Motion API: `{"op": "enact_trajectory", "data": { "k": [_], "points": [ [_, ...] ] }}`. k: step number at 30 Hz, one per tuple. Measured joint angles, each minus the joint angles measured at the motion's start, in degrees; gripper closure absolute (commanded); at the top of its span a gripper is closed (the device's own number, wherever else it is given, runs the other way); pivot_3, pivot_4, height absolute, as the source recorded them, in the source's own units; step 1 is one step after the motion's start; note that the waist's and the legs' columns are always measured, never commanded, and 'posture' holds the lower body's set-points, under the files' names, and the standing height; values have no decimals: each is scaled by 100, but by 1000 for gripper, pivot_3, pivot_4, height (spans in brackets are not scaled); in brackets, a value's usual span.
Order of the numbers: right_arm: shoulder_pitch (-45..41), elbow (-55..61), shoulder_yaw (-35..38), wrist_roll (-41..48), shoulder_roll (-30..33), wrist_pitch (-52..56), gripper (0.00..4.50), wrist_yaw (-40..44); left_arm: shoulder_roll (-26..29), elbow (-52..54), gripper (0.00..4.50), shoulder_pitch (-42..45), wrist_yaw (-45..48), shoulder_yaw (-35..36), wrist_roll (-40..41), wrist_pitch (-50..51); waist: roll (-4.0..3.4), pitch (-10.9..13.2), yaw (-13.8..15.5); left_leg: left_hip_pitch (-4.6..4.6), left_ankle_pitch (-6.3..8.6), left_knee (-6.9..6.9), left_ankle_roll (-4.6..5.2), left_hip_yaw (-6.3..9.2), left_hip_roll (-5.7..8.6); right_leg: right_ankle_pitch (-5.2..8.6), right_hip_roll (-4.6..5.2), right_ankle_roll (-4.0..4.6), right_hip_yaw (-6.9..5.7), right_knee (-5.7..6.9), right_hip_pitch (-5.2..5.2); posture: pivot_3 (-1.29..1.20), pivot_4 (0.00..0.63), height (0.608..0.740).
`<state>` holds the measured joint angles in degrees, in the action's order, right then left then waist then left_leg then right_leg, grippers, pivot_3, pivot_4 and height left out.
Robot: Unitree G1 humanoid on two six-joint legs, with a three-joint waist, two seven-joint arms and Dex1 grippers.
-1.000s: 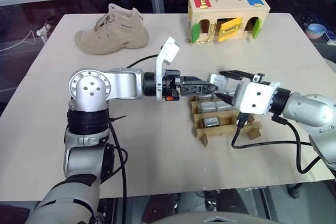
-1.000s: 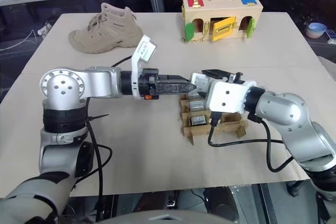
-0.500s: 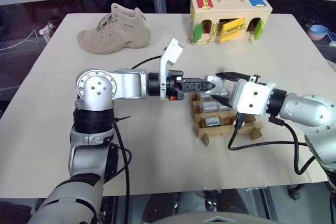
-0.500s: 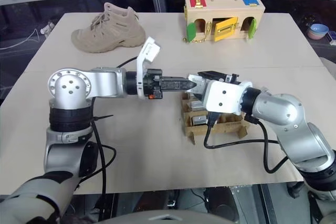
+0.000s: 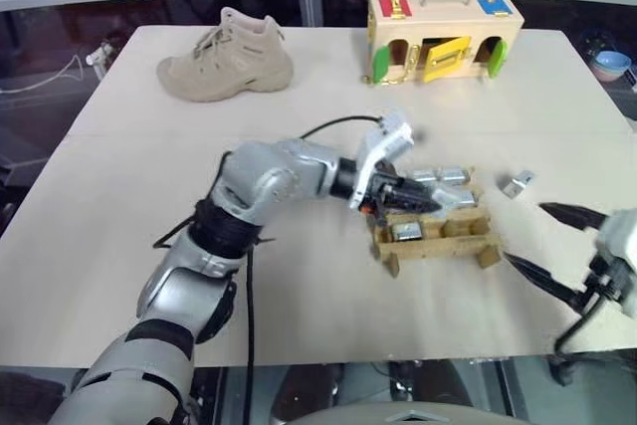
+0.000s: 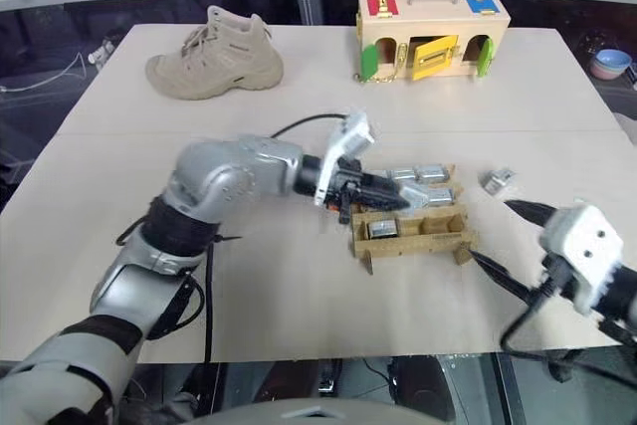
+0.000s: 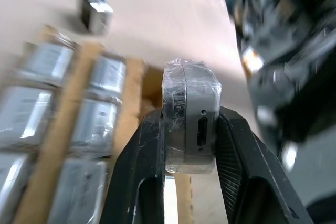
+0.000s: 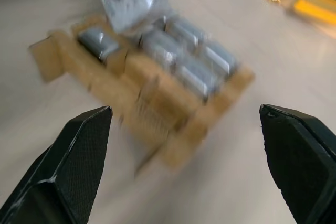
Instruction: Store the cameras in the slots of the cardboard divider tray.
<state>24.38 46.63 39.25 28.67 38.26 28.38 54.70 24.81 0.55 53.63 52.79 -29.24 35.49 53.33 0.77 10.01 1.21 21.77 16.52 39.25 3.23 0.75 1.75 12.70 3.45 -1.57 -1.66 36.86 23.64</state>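
Above tray (image 5: 438,241), left pincer (image 7: 189,124) gripping camera (image 7: 190,121)

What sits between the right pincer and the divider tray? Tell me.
Bare tabletop, as the right eye view shows: the open right pincer stands apart from the cardboard divider tray; the loose camera lies beyond that stretch.

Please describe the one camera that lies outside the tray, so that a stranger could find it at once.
Start at the cardboard divider tray in the middle of the table. Look past its right far corner: a small silver-grey camera lies there alone on the bare tabletop. The other cameras sit in slots or in the left pincer; this one touches neither.
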Motion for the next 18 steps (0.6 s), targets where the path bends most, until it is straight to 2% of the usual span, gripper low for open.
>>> {"op": "enact_trajectory", "data": {
  "k": [8,18],
  "points": [
    [232,121,-35,98,-129,-293,48,-291,-152,-596,3781,258,740,-725,-1350,-934,1,0,-35,5,6,7,14,-5,-2,0,1,0,1,6,5,0,150,740],
    [405,121,-128,-18,-128,-627,48,-421,-164,-756,3781,718,1431,-1021,-2111,-1140,0,0,-49,6,24,7,46,-14,-3,1,-7,-3,9,3,9,0,150,740]
  ]
}}
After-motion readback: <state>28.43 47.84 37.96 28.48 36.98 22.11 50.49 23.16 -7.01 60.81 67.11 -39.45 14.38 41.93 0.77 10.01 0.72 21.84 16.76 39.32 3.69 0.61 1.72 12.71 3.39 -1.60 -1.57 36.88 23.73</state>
